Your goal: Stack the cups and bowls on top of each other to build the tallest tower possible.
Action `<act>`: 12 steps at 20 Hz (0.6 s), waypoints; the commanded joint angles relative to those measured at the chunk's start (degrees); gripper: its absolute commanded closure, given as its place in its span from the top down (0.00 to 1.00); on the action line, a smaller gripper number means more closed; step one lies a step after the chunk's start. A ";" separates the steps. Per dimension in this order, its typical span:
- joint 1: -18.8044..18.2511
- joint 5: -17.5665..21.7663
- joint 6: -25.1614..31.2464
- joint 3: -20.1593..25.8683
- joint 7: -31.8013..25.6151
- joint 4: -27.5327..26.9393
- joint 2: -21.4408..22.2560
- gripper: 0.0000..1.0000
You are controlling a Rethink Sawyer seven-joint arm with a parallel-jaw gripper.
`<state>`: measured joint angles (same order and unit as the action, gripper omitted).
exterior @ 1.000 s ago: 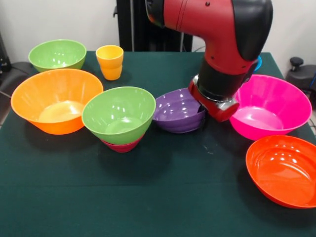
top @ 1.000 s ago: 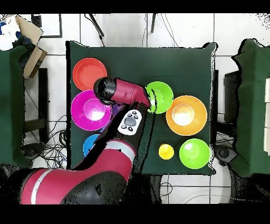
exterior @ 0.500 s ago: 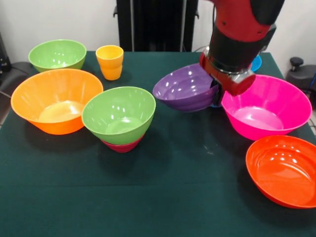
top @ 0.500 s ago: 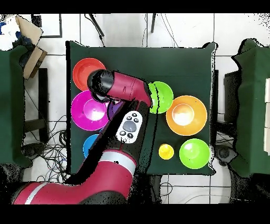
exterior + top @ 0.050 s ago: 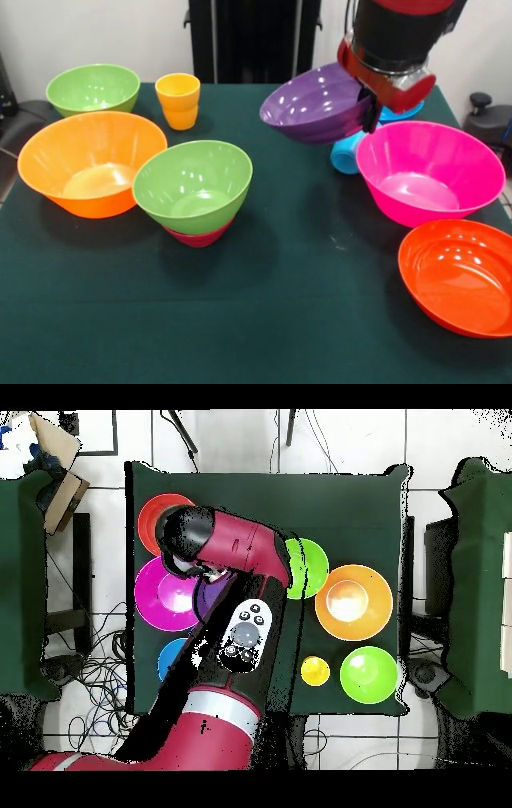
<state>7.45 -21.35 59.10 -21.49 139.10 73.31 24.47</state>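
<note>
My gripper (image 5: 370,110) is shut on the right rim of the purple bowl (image 5: 314,104), which hangs tilted above the table. Below it, a light blue cup (image 5: 347,153) lies on its side against the pink bowl (image 5: 428,170). A green bowl (image 5: 192,184) rests on a small crimson bowl (image 5: 197,237) at centre left. The yellow-orange cup (image 5: 178,100) stands upright at the back. In the overhead view the arm covers the gripper, and only a sliver of the purple bowl (image 5: 209,598) shows beside the pink bowl (image 5: 163,594).
A large orange bowl (image 5: 90,162) and a second green bowl (image 5: 93,86) sit at the left. The red-orange bowl (image 5: 460,276) is at the front right. A blue bowl (image 5: 402,111) peeks out behind the gripper. Green cloth covers the table (image 5: 264,320).
The gripper has risen from the table with the purple bowl and shifted a little right. The light blue cup under it has come into sight.
</note>
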 commanded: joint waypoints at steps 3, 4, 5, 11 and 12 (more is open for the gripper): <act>0.41 3.87 13.26 -1.42 10.37 -7.47 1.53 0.00; 0.43 5.68 15.08 -3.16 9.47 -10.03 1.23 0.00; 0.22 7.17 16.40 -4.61 8.13 -12.38 0.79 0.00; -2.24 11.78 17.84 -7.60 1.99 -21.34 -1.85 0.00; -2.66 12.25 17.57 -7.70 1.29 -22.26 -2.10 0.00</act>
<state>6.97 -15.63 71.49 -28.55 139.10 61.48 24.93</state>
